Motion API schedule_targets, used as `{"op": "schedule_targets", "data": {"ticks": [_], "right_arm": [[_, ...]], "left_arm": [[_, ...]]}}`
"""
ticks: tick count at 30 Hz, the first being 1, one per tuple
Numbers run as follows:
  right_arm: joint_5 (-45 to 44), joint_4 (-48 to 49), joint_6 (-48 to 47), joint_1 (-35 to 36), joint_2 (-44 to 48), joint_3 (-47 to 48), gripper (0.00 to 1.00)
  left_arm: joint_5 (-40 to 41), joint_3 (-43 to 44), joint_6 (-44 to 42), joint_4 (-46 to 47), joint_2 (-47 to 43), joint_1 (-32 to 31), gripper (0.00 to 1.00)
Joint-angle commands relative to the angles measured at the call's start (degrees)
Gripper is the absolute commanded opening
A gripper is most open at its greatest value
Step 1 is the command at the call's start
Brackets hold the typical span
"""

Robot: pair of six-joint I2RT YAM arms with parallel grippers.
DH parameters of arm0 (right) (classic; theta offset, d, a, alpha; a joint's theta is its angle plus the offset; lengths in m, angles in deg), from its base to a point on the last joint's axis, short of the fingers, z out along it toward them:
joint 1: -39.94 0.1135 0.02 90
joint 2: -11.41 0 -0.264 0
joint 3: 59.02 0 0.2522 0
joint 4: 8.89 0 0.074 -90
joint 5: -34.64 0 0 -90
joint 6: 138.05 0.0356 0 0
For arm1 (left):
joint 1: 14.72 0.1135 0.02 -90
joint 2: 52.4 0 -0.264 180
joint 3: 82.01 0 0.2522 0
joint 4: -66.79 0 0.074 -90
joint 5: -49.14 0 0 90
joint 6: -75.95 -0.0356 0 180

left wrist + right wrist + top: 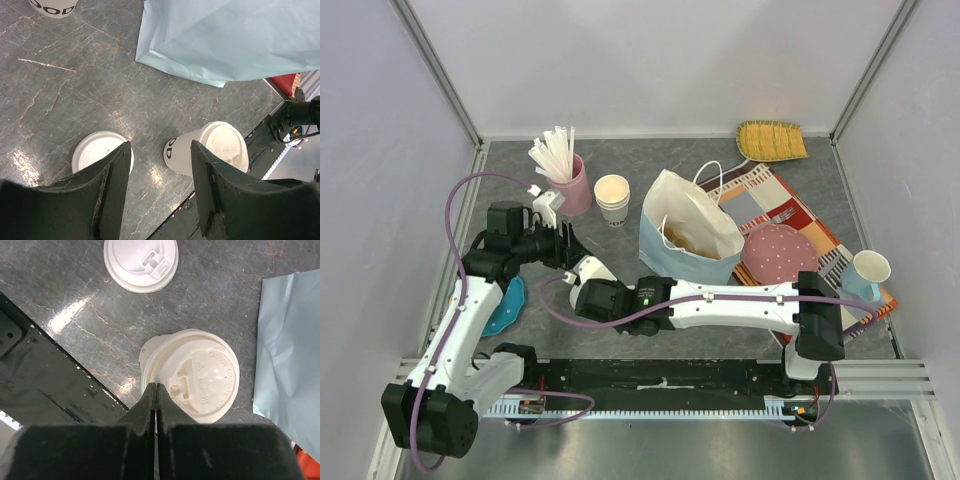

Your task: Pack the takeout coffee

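The takeout coffee (200, 371), a small white paper cup with a round white lid, stands on the grey table near the front edge. It also shows in the left wrist view (210, 148) and the top view (596, 268). My right gripper (157, 386) is shut, its tips hovering above the near rim of the cup's lid; in the top view it (584, 284) sits just left of the bag. My left gripper (161, 150) is open and empty above the table, with the cup beside its right finger. It shows in the top view (574, 245) too.
A loose flat lid (141, 262) lies beside the cup, under my left finger (97, 152). A light blue paper bag (688, 238) stands open right of the cup. A stack of lidless cups (612, 198), a pink straw holder (568, 182), a pink plate (778, 252) and a blue mug (867, 274) stand around.
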Motion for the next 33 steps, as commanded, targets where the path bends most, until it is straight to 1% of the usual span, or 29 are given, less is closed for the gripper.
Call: {"op": "schedule_targets", "data": {"ticks": [1, 6, 12, 17, 21, 25, 33], "right_arm": [[-0.41, 0.21, -1.83, -0.13, 3.59, 1.28, 0.00], [-0.50, 0.20, -3.41, -0.22, 3.59, 1.99, 0.00], [2.22, -0.32, -7.63, 0.04, 4.02, 5.06, 0.00], [5.29, -1.81, -12.81, 0.13, 5.08, 10.15, 0.00], [6.09, -4.27, -16.07, 0.13, 5.17, 13.67, 0.00], [7.67, -5.33, -21.68, 0.04, 5.61, 18.06, 0.00], [7.24, -5.77, -30.13, 0.04, 6.22, 25.89, 0.00]], "left_arm": [[-1.83, 0.94, 1.19, 1.66, 0.08, 0.23, 0.58], [-1.92, 0.86, 1.10, 1.57, 0.17, 0.23, 0.58], [-1.57, 1.38, 0.58, 1.40, 0.43, 0.32, 0.57], [0.72, 2.87, -0.57, 1.05, 0.78, 0.67, 0.57], [1.42, 4.02, -1.10, 0.61, 1.05, 1.46, 0.57], [2.30, 4.98, -1.27, 0.26, 0.96, 2.60, 0.57], [3.27, 6.13, -1.63, -0.01, 0.96, 4.80, 0.57]]}}
